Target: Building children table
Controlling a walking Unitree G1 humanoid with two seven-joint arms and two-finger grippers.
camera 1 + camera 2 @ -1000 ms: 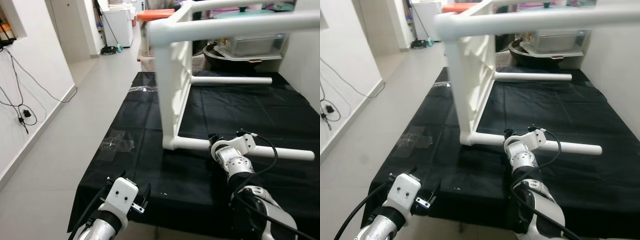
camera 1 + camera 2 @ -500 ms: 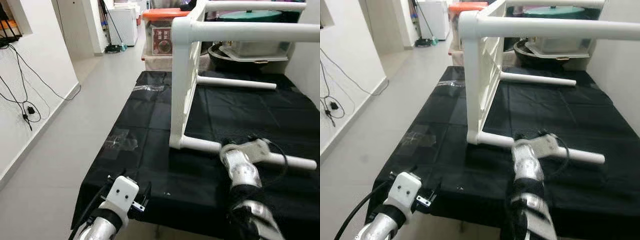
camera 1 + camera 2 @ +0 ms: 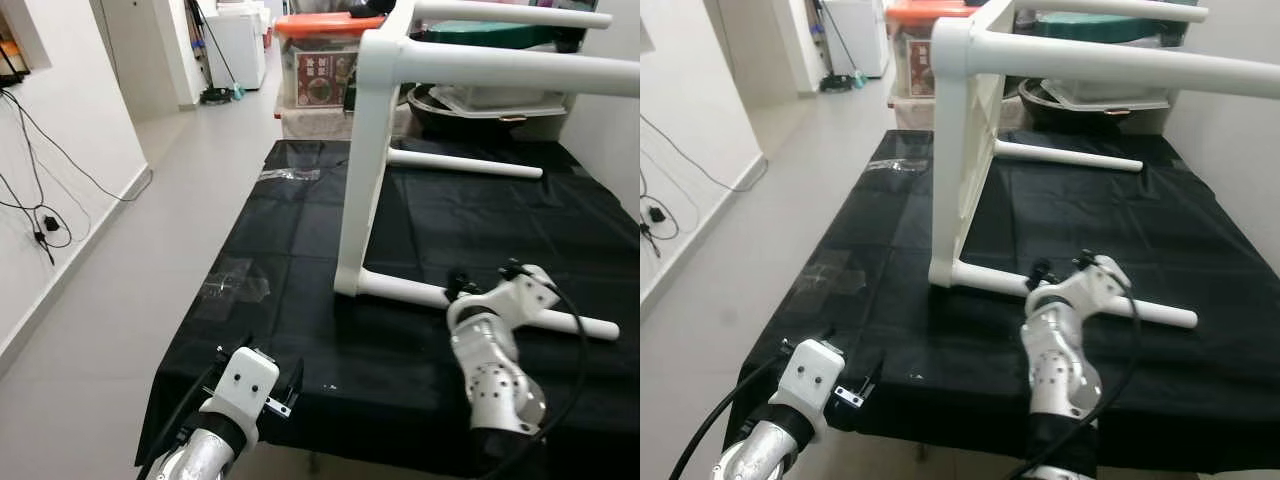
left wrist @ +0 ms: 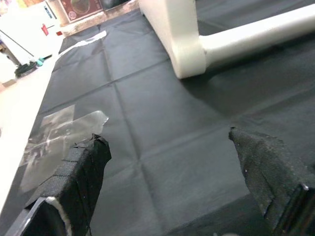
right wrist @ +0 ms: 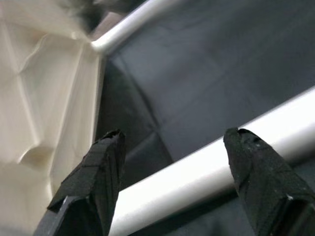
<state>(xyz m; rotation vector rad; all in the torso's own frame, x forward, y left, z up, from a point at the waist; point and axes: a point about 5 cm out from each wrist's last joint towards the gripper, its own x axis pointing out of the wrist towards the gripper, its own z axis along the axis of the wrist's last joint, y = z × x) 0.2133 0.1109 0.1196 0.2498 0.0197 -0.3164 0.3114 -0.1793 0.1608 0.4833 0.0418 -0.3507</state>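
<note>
Right tool (image 5: pixel 172 182) has turned, fingers above the table leg (image 3: pixel 480 300).

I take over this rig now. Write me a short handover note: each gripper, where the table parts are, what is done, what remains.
Right gripper: open, fingers over the white table's near lower leg, not clamped.
Left gripper: open, idle over the near edge of the black sheet.
Table: on its side on the sheet, four legs fitted.
Left: grip the leg and set the table upright.
</note>
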